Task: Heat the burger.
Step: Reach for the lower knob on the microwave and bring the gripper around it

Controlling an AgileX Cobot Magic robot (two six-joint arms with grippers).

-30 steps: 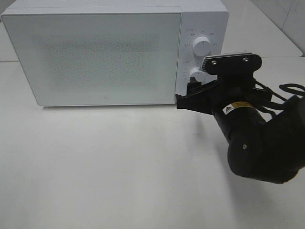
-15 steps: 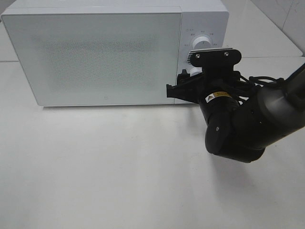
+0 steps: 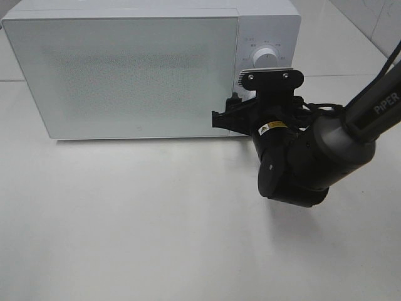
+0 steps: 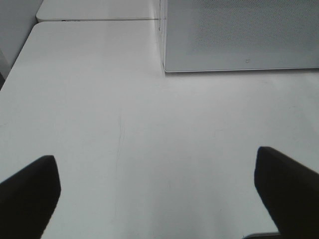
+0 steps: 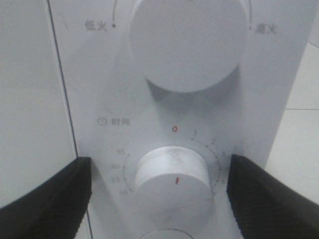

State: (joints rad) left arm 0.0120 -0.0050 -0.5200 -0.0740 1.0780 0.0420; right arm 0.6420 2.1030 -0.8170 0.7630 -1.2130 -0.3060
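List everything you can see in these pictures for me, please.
microwave: one, white, door shut, at the back of the table
table: one, white, under the microwave
upper dial: one, white, on the microwave's control panel
timer dial: one, white with a red mark, below the upper dial
right arm: one, black, reaching to the control panel
right gripper: one, black, open, straddling the timer dial without touching
left gripper: one, black, open, over bare table

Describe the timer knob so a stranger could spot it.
Find the white microwave on the table, then the control panel right of its door. The timer knob is the lower dial, ringed by minute numbers and bearing a red mark, unlike the plain knob above.
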